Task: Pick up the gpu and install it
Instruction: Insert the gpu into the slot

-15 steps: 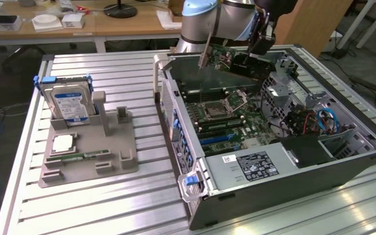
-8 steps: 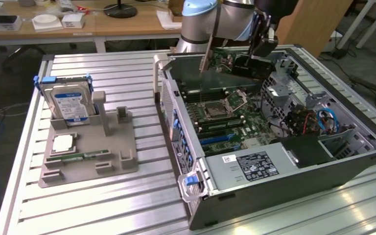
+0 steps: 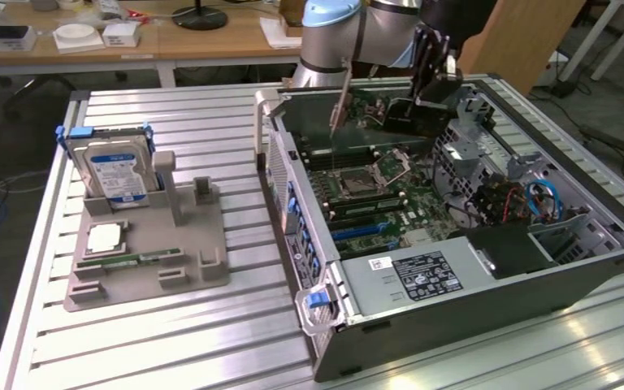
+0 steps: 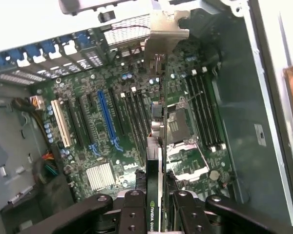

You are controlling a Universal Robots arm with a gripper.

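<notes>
Black two-fingered claw [image 4: 156,217], part-closed and clamped on the gpu [image 4: 155,165], a thin flat card with a black cooler face and a silvery metal end bracket. The card's edge is pinched between the fingers. The gpu hangs edge-on inside the open black computer case [image 3: 572,268], above the green motherboard [image 4: 119,83]. The case lies on the slatted aluminium bench [image 3: 182,325].
</notes>
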